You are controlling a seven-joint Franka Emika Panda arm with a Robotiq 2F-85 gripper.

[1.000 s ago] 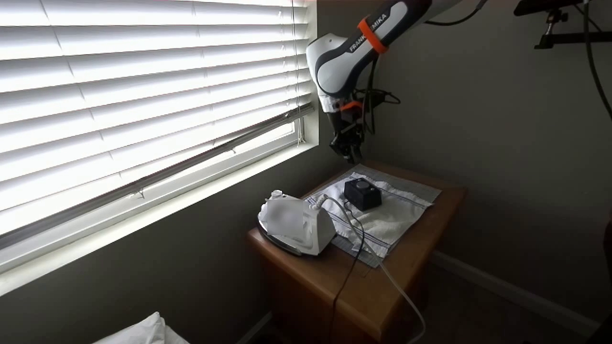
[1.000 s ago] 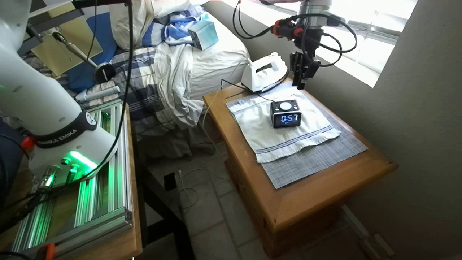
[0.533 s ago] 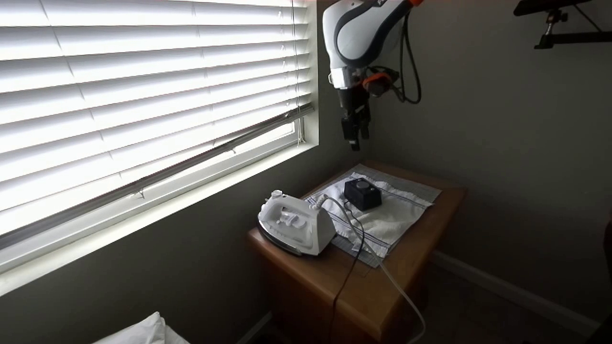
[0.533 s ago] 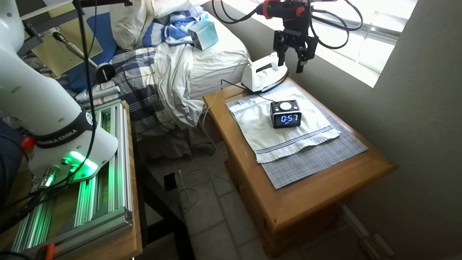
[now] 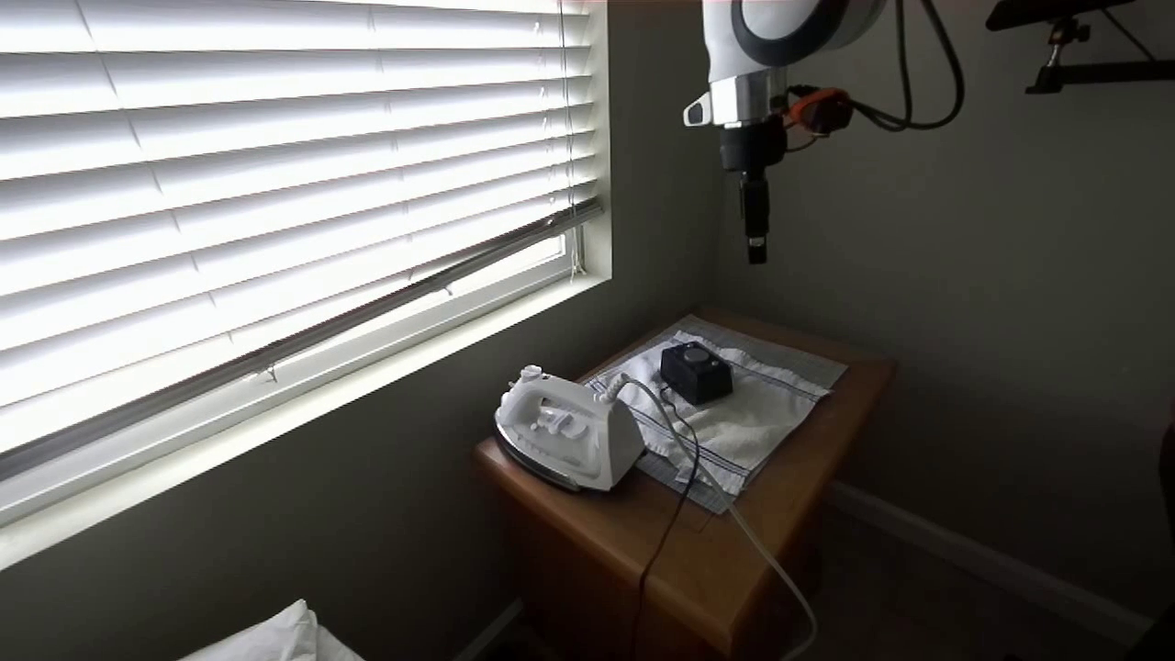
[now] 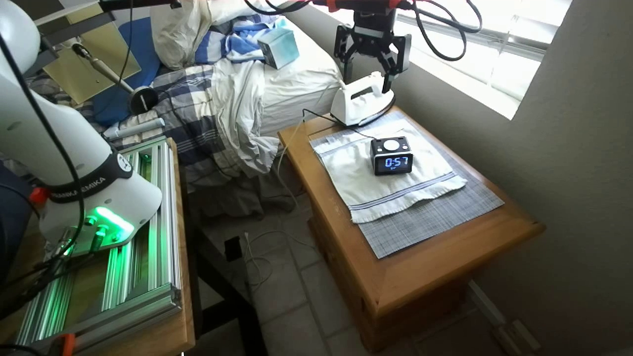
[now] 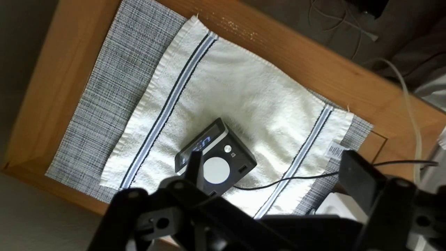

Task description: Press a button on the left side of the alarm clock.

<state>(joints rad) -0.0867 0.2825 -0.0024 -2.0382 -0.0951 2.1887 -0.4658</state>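
Slantwise — alarm clock (image 7: 219, 160), display (image 7: 202, 143) toward wrist view's upper left, long axis rising rightward — tool (image 7: 271, 165) spread wide, empty.

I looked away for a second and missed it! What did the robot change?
The gripper went up, moved away from the blinds and turned. It is open now, and nothing was grabbed or let go. The alarm clock stayed put, showing 0:57 as before, and the iron and towel didn't move.
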